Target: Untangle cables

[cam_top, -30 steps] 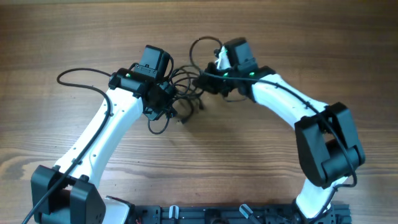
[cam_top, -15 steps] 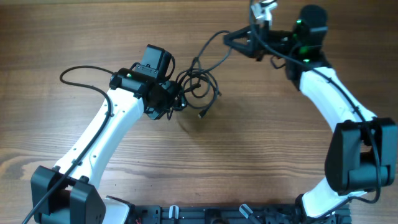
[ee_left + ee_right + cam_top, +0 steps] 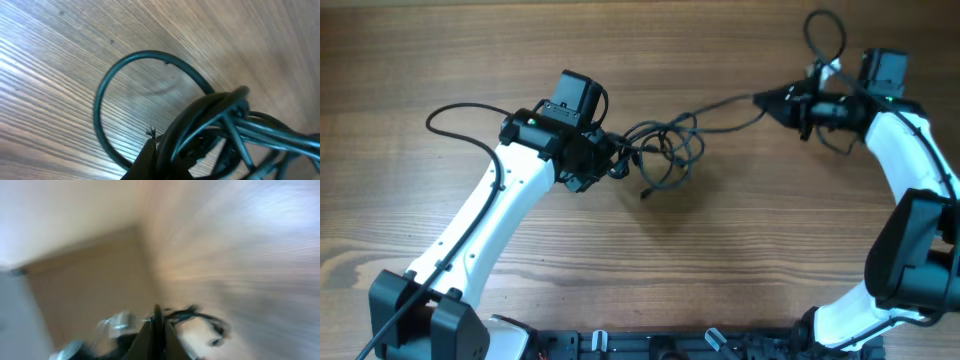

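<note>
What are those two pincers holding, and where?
Both hold the cables: the left pincer grips the tangled bundle's left edge, and the right pincer pinches two strands stretched out toward the right.

The bench is matt, grained wood. The cables look smooth, slightly glossy black rubber. The arms wear glossy white plastic.

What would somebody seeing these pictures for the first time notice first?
First, the knot of thin black cables bunched over the middle of the wooden table. The left fingers are closed on its left side. Two strands stretch up and to the right to the right fingers, which are closed on them near the table's far right.
</note>
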Controlling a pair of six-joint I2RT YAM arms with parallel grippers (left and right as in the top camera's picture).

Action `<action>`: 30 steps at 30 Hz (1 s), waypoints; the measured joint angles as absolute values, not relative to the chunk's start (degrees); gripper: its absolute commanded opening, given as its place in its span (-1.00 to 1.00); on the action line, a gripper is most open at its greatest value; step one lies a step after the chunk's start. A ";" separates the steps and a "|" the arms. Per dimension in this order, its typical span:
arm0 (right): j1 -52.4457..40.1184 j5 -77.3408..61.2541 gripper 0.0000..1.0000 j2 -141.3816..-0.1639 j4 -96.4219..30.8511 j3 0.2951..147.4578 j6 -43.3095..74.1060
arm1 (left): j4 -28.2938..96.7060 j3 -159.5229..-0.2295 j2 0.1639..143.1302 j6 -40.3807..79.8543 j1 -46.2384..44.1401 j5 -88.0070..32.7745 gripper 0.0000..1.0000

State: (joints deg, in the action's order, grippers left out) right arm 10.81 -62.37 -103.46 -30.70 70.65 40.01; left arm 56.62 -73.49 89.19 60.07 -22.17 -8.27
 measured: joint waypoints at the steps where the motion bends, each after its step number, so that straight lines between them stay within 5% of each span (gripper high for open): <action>1: 9.65 -59.00 -0.91 -103.46 -32.77 70.65 37.01 | 57.14 -73.28 89.19 60.07 -22.06 -7.53 -0.92; 7: -2.09 -42.85 -0.85 -103.46 -40.23 70.65 24.88 | 58.28 -72.55 89.21 60.12 -21.04 -3.55 -0.92; 10: -7.29 -39.42 -0.25 -103.46 -40.25 70.65 23.20 | 58.30 -72.53 89.21 60.12 -20.93 -2.66 -0.92; 12: -9.89 -38.61 -0.09 -103.46 -39.90 70.74 22.59 | 58.28 -72.53 89.21 60.12 -20.93 -2.35 -0.92; 24: -13.15 -42.44 0.00 -102.08 -38.54 76.99 24.29 | 55.33 -68.90 89.25 60.31 -23.62 -1.54 -0.92; 30: -21.12 -36.18 0.02 -102.08 -38.76 77.06 15.05 | 55.18 -68.82 89.25 57.56 -24.27 -1.52 -0.92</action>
